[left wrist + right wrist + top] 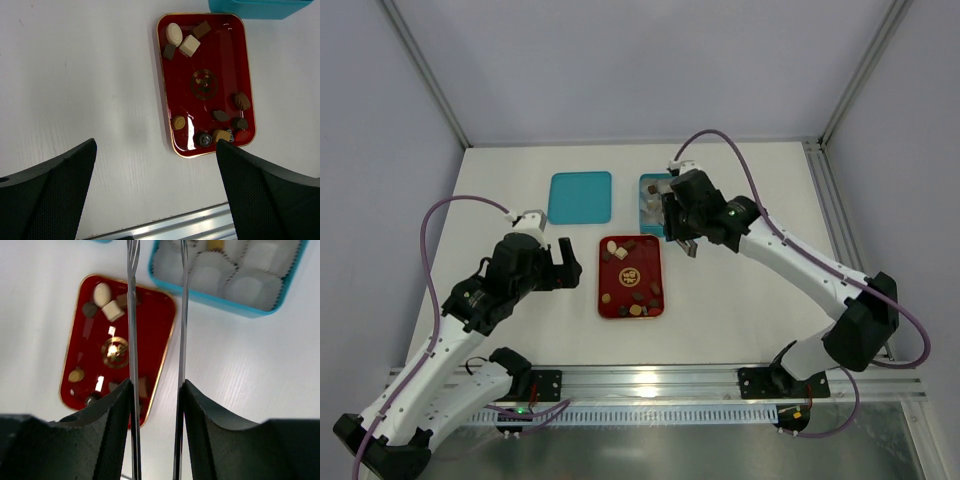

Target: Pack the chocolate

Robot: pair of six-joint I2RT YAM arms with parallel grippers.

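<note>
The chocolate (612, 246) lies as several small dark, tan and cream pieces on the red tray (601, 275), clustered at its far and near ends. The left wrist view shows cream pieces (174, 34) and the tray (225, 60) ahead of my left gripper (156, 147) (565, 265), which hangs open above bare table, left of the tray. My right gripper (678, 225) is shut on metal tongs (132, 315). The two blades stand apart with nothing between them, and their tips reach over the near edge of the teal box (220, 301). In the box a tan piece (216, 244) sits among the cups.
The teal box (655, 205) of pale paper cups (245, 287) stands just beyond the tray's far right corner. A teal lid (581, 197) lies flat to its left. A metal rail (650, 380) runs along the table's near edge.
</note>
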